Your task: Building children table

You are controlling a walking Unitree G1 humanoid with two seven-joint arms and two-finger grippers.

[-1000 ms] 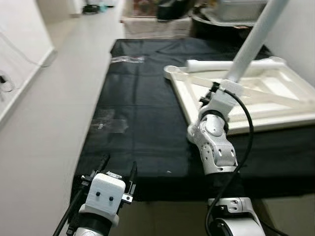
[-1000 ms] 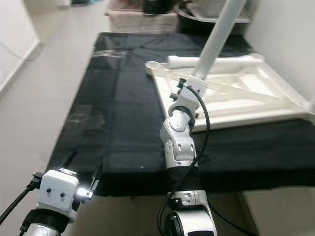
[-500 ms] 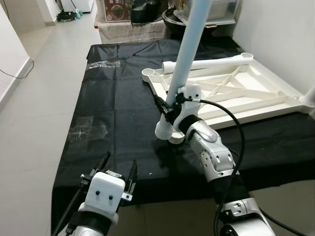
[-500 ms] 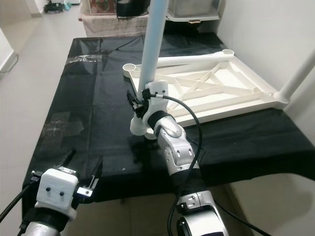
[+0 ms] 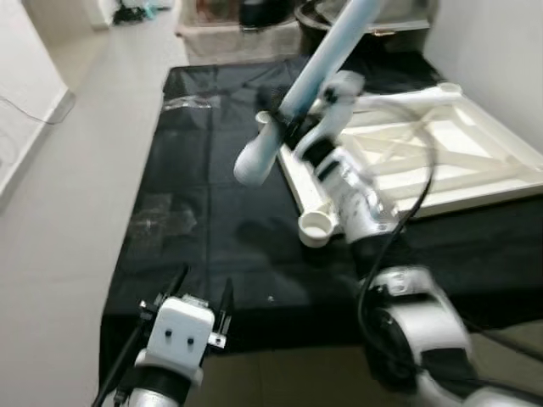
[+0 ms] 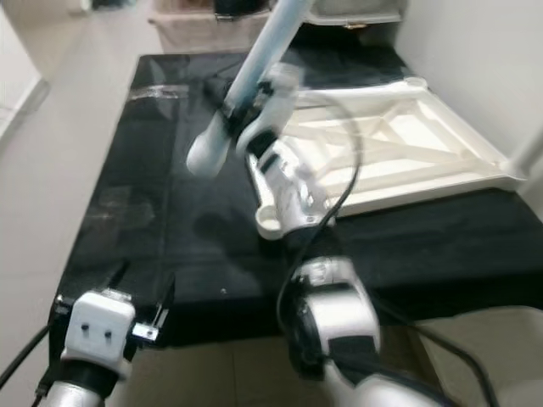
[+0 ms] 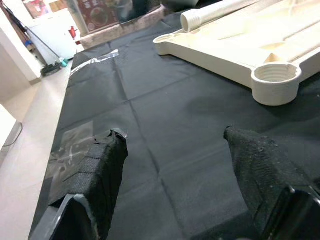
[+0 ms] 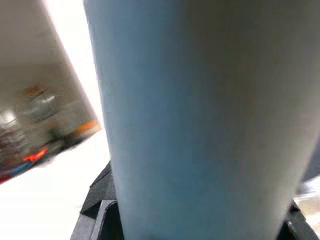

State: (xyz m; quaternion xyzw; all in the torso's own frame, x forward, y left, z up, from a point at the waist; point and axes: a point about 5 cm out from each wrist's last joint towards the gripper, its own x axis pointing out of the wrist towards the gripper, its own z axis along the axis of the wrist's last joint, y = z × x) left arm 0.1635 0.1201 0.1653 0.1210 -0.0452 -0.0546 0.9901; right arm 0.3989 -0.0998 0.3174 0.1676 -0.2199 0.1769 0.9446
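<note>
Overhead, the right gripper [image 5: 293,129] has its jaws clamped around a pale blue table leg [image 5: 327,59], tilted above the black-covered desk [image 5: 212,212] (motion blurs this arm). Beside it lies the upturned white tabletop frame [image 5: 441,170]. Near the desk's front edge, the left gripper [image 7: 175,165] holds its jaws wide.

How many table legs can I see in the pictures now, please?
2. One pale blue table leg is held tilted in the right pincer above the black cloth. One white leg lies across the far side of the upside-down tabletop. Others may be hidden.
</note>
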